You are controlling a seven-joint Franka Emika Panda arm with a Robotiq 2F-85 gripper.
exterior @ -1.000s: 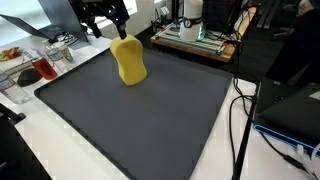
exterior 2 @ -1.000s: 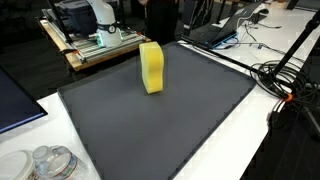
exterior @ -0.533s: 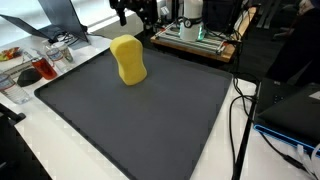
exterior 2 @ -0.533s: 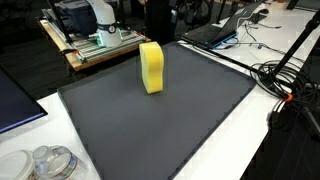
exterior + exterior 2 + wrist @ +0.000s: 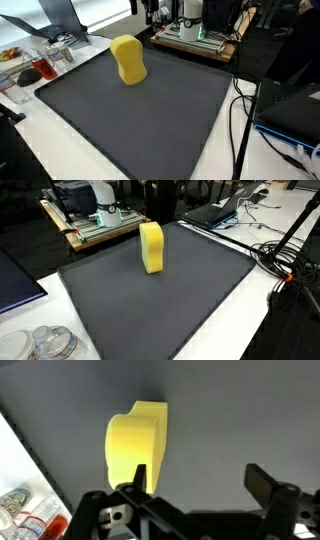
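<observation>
The fingers [image 5: 137,478] are hanging wide and empty, well apart from the upright yellow sponge [image 5: 138,445] at centre-left. An off-centre descent would risk toppling it.

A dark grey mat [image 5: 150,110] covers most of the white table [image 5: 60,150] in both exterior views. Just behind its far edge stands a wooden platform [image 5: 190,45] carrying a white machine [image 5: 85,198] with green parts. Black cables [image 5: 285,260] loop over the table beside one edge of the mat. A dark laptop [image 5: 215,212] lies near the mat's far corner. 2 clear round containers [image 5: 45,342] sit on the table near another corner, with a dark flat panel [image 5: 15,285] close by. In an exterior view a red can [image 5: 33,72] and a plate of food [image 5: 8,55] stand beside the mat, too small to make out further
</observation>
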